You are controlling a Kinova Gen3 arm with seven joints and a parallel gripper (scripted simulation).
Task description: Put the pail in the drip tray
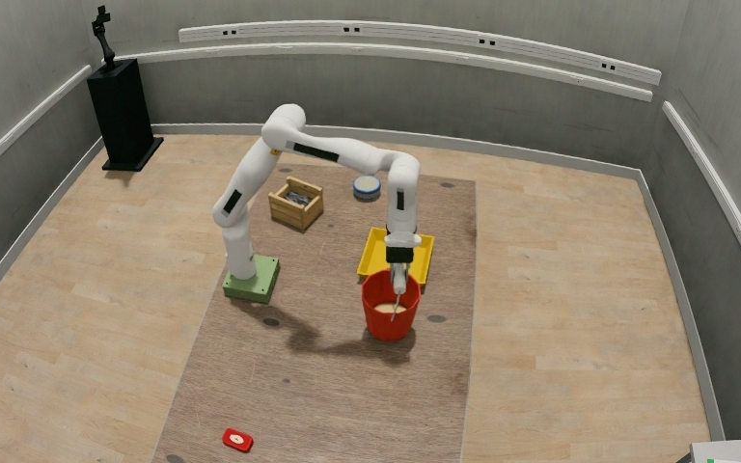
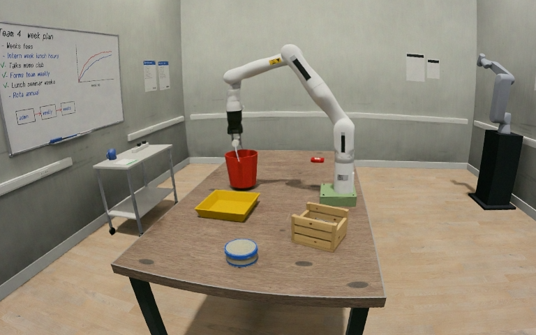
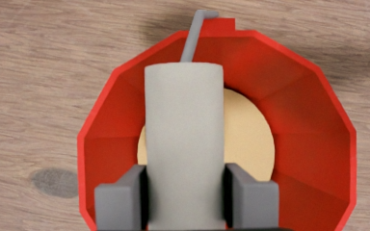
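The red pail (image 1: 391, 308) hangs upright just above the table, beside the near edge of the yellow drip tray (image 1: 384, 255). The tray is empty. My gripper (image 1: 398, 280) hangs straight down over the pail's mouth and is shut on the grey grip of the pail's handle (image 3: 184, 144). In the wrist view the two dark fingers press on both sides of that grey cylinder, with a thin wire running to the pail's rim. The pail (image 2: 241, 168) and tray (image 2: 227, 204) also show in the exterior view; the pail's base is slightly above the table.
A wooden crate (image 1: 295, 202) and a blue-rimmed round dish (image 1: 367, 186) stand beyond the tray. A small red box (image 1: 237, 440) lies near the table's front end. The arm's green base (image 1: 251, 278) is left of the pail.
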